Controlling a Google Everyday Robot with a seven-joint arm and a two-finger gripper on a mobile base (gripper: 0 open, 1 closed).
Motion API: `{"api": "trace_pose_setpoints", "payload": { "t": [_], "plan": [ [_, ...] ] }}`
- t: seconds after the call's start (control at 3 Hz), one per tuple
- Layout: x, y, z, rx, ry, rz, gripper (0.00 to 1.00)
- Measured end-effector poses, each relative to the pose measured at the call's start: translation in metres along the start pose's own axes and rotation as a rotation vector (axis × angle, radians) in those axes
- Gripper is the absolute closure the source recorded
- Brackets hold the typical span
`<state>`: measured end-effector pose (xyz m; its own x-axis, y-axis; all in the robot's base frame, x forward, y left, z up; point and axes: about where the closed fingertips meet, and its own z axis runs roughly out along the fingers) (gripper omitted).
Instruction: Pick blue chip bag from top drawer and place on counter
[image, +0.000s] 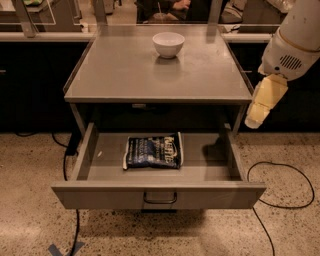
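Observation:
The blue chip bag (153, 151) lies flat in the middle of the open top drawer (100, 196), which is pulled out toward me with its dark bar handle in front. The grey counter (130, 70) sits directly above the drawer. My gripper (254, 120), pale yellow under a white wrist, hangs at the right, just outside the counter's right front corner. It points down and left, is above the drawer's right side, and is well apart from the bag. It holds nothing that I can see.
A white bowl (168, 44) stands at the back middle of the counter. Dark cabinets (30, 80) with pale tops flank the table on both sides. Black cables (280, 200) lie on the speckled floor at right, and another cable (65, 170) runs down at left.

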<state>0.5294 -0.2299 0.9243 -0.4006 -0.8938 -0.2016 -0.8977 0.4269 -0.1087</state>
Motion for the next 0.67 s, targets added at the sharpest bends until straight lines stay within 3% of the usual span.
{"api": "trace_pose_setpoints", "payload": {
  "t": [0.67],
  "plan": [
    [0.0027, 0.0087, 0.0127, -0.03, 0.01, -0.008, 0.0]
  ]
}}
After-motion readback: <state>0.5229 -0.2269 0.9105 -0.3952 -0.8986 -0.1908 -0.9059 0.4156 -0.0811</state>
